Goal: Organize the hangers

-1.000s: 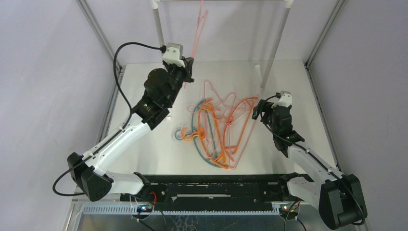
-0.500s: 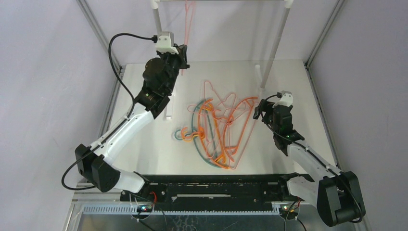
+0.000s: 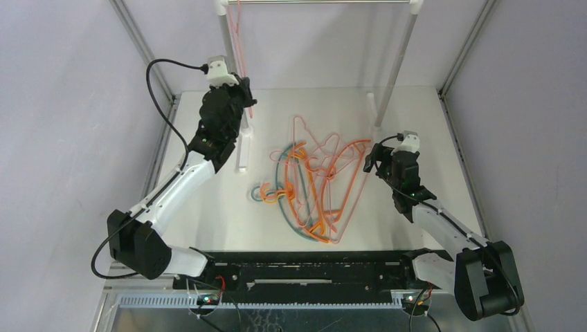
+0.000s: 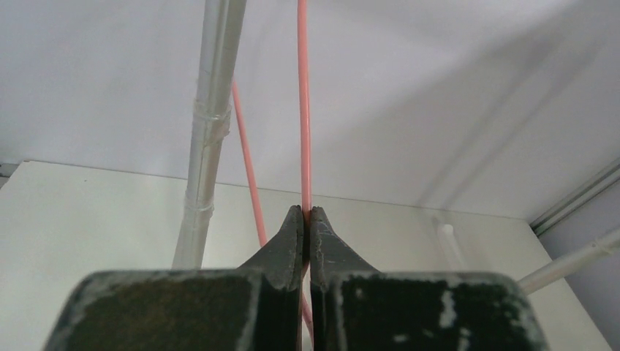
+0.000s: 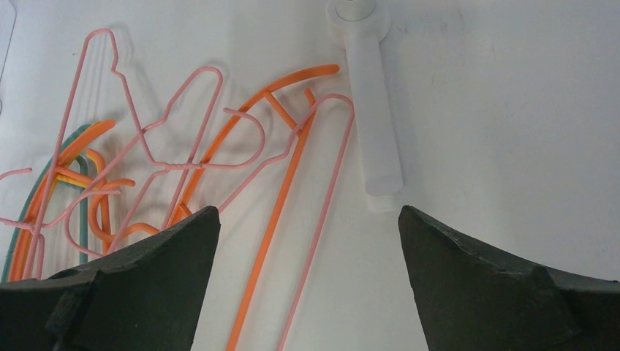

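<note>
My left gripper (image 3: 244, 88) is raised at the back left, shut on a thin pink wire hanger (image 3: 239, 34) that reaches up to the rack's metal bar (image 3: 318, 2). In the left wrist view the closed gripper (image 4: 306, 213) pinches the pink wire (image 4: 303, 110) beside the rack's left pole (image 4: 212, 110). A tangled pile of pink, orange and teal hangers (image 3: 315, 183) lies mid-table. My right gripper (image 3: 374, 158) is open and empty just right of the pile; its wrist view shows the pile's pink and orange hangers (image 5: 183, 168) ahead of the gripper (image 5: 307, 219).
The rack's white poles (image 3: 398, 59) stand at the back on white feet (image 5: 373, 124). Metal frame posts and grey walls close in the table (image 3: 208, 214) on three sides.
My left gripper has carried the pink hanger leftward along the bar, to beside the left pole. The right arm has stayed still.
</note>
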You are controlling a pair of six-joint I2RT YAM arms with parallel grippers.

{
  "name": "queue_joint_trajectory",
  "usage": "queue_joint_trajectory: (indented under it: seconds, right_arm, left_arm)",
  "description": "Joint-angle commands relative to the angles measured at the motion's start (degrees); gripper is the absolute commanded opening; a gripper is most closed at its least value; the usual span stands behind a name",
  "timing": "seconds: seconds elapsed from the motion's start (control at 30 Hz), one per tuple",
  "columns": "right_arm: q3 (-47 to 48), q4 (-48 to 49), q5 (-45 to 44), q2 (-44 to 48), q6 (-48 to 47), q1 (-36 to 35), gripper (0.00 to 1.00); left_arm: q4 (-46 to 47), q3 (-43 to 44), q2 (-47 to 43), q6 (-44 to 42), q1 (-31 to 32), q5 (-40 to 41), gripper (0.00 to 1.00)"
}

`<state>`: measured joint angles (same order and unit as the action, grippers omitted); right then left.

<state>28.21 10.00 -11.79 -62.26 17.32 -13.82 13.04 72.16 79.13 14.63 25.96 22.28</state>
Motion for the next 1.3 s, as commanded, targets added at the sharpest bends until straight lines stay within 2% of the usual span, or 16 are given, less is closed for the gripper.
queue_joint_trajectory:
  seconds: [0.0,0.07,0.17,0.23,0.27,0.63,0.73,0.83,1.07,1.27]
  right_arm:
    - [1.36,2.24,0.37,-0.14,1.44,0.45,1.00]
    - [1.33,2.17,0.37,-0.08,1.28,0.46,1.00]
    - [1.35,2.01,0.31,0.18,1.24,0.46,1.00]
    - [1.33,2.05,0.59,0.25,1.26,0.47,1.00]
    - [1.33,2.06,0.77,0.21,1.28,0.49,1.00]
    - [1.75,2.68,2.55,-1.33,1.76,0.46,1.00]
    - [1.98,2.44,2.69,-1.71,1.80,0.47,1.00]
    - [2.21,2.14,3.00,-1.89,1.76,0.47,1.00]
    - [2.80,1.39,3.90,-2.29,1.31,0.47,1.00]
    - [2.84,0.74,3.00,-1.65,1.10,0.47,1.00]
  left_arm:
    - [1.27,-2.38,-3.32,-0.22,-0.30,-0.23,0.13]
    - [2.06,-3.67,-4.33,-1.30,-0.29,-2.71,0.46]
    - [1.96,-5.85,-6.64,-2.31,-0.29,-4.90,0.84]
    - [2.05,-7.86,-8.79,-2.39,-0.29,-5.50,0.96]
    - [2.31,-9.15,-9.89,-2.46,-0.29,-5.78,0.99]
    - [4.42,-30.65,-23.30,5.04,1.17,-8.88,0.99]
    - [3.10,-37.09,-23.43,6.31,5.61,-6.54,0.99]
    - [2.46,-41.63,-22.22,6.59,13.26,-2.30,0.97]
    - [1.61,-38.34,-13.12,4.84,27.92,3.19,0.87]
    - [3.35,-31.73,-2.02,1.86,31.06,0.95,0.70]
